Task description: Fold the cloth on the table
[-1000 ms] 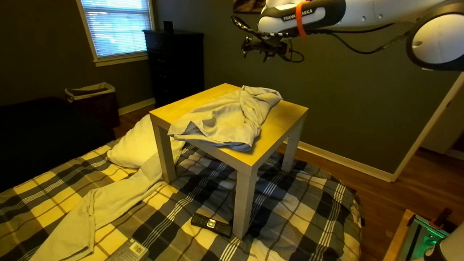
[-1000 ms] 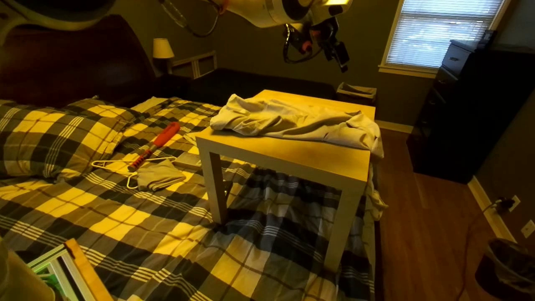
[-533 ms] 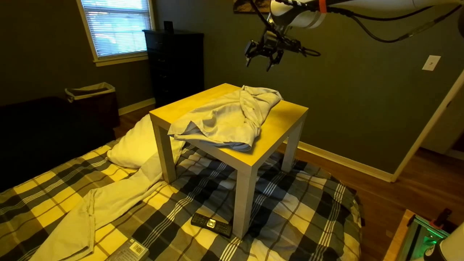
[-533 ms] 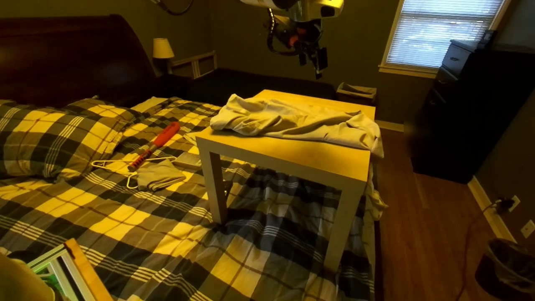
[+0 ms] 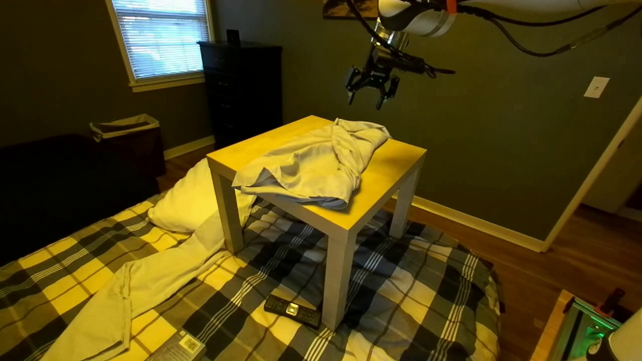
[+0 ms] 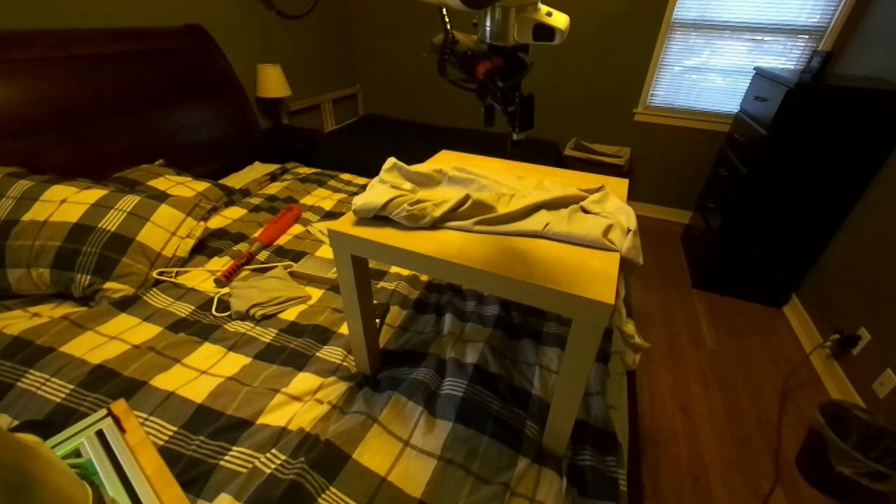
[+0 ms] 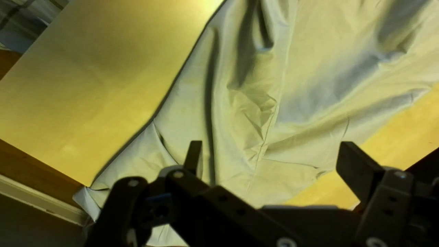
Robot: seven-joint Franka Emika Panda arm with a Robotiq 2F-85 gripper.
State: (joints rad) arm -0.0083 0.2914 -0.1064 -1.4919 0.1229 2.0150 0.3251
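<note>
I hold my hand [image 5: 365,103], jaws spread wide, above the wrinkled cloth [image 5: 313,165] lying bunched across the table [image 5: 392,163].

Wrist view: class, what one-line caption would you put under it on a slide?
Seen from the wrist, the open gripper hangs above a wrinkled pale cloth lying across the yellow-topped table.

In an exterior view we see the white arm [image 5: 531,4] extend in from the upper right, cut off by the view's top edge. Below it the metallic wrist [image 5: 396,35] leans a little, carrying the black claw [image 5: 365,104], which points downward. In the wrist view we find its two fingers [image 7: 356,164] spread wide apart.
</note>
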